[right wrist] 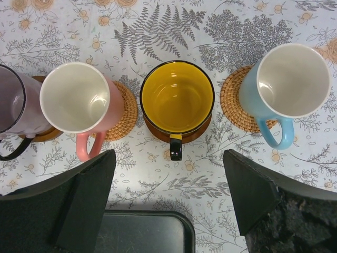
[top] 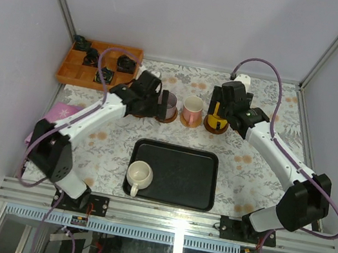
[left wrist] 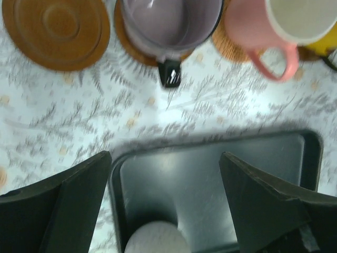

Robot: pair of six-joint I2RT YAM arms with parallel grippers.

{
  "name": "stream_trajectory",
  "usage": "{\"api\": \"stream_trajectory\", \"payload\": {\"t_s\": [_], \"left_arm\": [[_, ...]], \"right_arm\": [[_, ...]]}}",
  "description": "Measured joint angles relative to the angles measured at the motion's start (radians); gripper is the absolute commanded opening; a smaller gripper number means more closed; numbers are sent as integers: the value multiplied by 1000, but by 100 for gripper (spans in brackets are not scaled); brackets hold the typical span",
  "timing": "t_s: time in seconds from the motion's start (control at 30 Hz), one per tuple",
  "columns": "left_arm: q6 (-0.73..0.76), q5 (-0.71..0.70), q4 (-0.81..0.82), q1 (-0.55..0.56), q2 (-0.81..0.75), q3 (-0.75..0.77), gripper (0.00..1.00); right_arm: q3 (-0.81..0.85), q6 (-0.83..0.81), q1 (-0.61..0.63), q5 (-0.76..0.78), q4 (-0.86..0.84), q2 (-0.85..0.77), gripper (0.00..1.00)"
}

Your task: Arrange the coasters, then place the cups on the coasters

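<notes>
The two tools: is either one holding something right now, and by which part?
Nothing is held. The left tool and the right tool both stand open with nothing between them.

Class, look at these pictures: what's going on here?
Two robot arms are setting mugs on coasters. The purple mug, pink mug, yellow mug and blue mug each sit on one. One coaster is bare, and the cream mug sits on the black tray. The left gripper and right gripper are open, holding nothing.

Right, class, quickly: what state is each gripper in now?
Left gripper: open, holding nothing.
Right gripper: open, holding nothing.
</notes>
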State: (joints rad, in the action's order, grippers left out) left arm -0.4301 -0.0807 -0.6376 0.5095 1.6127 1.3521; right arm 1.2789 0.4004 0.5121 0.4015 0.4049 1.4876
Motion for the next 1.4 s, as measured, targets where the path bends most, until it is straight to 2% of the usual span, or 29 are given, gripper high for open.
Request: {"api": "stream_trajectory", "payload": {"t_s": [0.1, 0.27, 0.43, 0.87, 1.1, 1.27, 1.4], "left_arm": [[2, 28, -41, 2, -122, -105, 87], [-19, 62, -157, 33, -261, -217, 88], [-85, 82, -259, 126, -357, -267, 88], [-417, 130, -389, 318, -707, -487, 86], [-564, 121, -394, 455, -718, -540, 86], [-618, 117, -374, 549, -654, -574, 87], [-635, 114, -348, 580, -609, -607, 84]], "right_arm": [[-10, 0, 0, 5, 0, -11, 100], [-17, -1, 0, 26, -8, -22, 99], [-29, -6, -1, 31, -10, -27, 99], [-68, -19, -1, 35, -45, -37, 99], [-106, -11, -1, 35, -51, -64, 99], [-107, -7, -1, 35, -51, -86, 99], [-112, -4, -1, 35, -52, -99, 99]]}}
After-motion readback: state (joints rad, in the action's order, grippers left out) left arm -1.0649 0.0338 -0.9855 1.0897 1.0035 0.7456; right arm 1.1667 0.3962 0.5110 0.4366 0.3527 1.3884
